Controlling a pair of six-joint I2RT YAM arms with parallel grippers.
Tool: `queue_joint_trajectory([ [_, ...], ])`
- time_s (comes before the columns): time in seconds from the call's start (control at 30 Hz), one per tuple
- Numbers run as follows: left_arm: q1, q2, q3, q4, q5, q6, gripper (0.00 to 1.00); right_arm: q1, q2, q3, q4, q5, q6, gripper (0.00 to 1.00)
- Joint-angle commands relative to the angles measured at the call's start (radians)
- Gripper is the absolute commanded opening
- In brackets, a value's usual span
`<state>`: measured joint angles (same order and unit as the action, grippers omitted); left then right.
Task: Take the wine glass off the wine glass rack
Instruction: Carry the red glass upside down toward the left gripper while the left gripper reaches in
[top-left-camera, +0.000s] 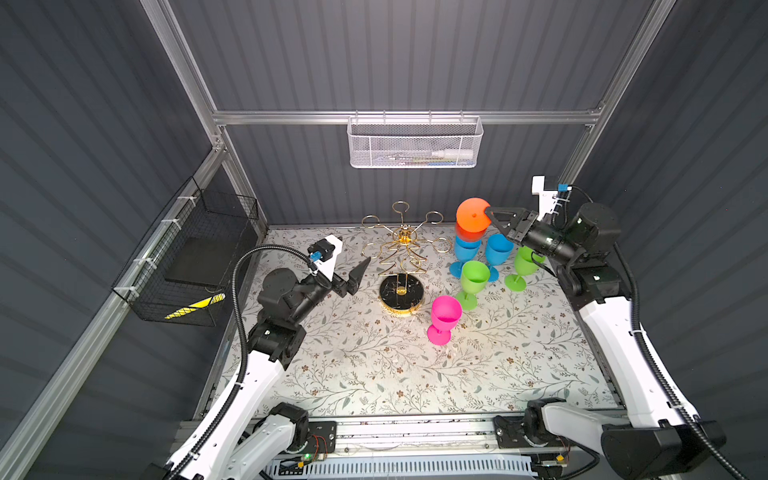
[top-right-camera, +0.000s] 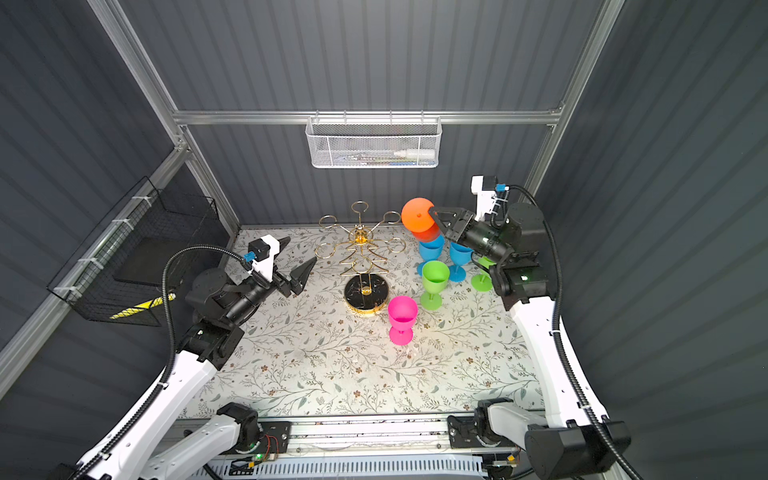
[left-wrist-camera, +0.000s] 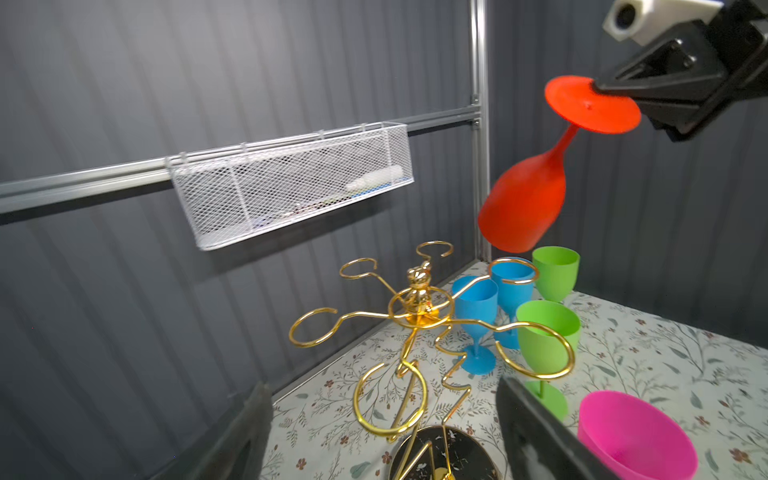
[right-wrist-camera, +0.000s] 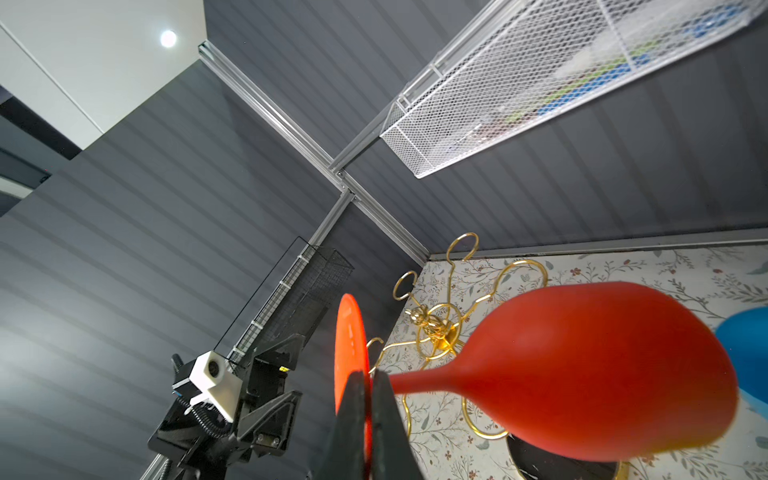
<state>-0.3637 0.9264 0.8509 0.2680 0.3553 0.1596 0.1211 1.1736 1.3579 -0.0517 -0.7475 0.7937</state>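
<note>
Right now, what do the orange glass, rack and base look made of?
The orange wine glass: opaque, near-matte, evenly coloured; likely moulded plastic, not glass. The wine glass rack: thin bent wire, shiny gold with bright highlights; probably plated metal. Its base: glossy black, white veining, gold rim; marble or imitation, can't tell.

On surface (top-left-camera: 374, 374), wine glass rack (top-left-camera: 401, 266) stands centre-rear. Five upright glasses (top-left-camera: 475, 276) stand right of it, one nearer the front. Above the rearmost ones, clear of rack, wine glass (top-left-camera: 471, 215) hangs inverted, foot in right end effector (top-left-camera: 487, 212). Left of rack, apart: left end effector (top-left-camera: 354, 249).
</note>
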Motion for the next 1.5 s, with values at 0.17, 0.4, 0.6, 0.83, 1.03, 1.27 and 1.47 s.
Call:
queue_joint_trajectory([
  [0.17, -0.014, 0.109, 0.104, 0.124, 0.216, 0.095, 0.84, 0.088, -0.019, 0.108, -0.051, -0.087, -0.038, 0.00],
  [0.4, -0.030, 0.194, 0.171, 0.171, 0.300, 0.136, 0.83, 0.218, 0.016, 0.125, -0.014, -0.115, -0.004, 0.00],
  [0.6, -0.041, 0.234, 0.214, 0.162, 0.362, 0.184, 0.83, 0.299, 0.039, 0.139, 0.007, -0.113, 0.010, 0.00],
  [0.83, -0.053, 0.244, 0.229, 0.112, 0.430, 0.218, 0.83, 0.365, 0.069, 0.136, 0.082, -0.125, 0.066, 0.00],
  [1.03, -0.057, 0.262, 0.241, 0.106, 0.464, 0.220, 0.83, 0.414, 0.097, 0.141, 0.135, -0.132, 0.104, 0.00],
  [1.27, -0.060, 0.277, 0.249, 0.109, 0.465, 0.217, 0.83, 0.451, 0.115, 0.128, 0.206, -0.154, 0.162, 0.00],
  [1.47, -0.061, 0.290, 0.248, 0.135, 0.453, 0.198, 0.80, 0.468, 0.121, 0.101, 0.298, -0.175, 0.235, 0.00],
])
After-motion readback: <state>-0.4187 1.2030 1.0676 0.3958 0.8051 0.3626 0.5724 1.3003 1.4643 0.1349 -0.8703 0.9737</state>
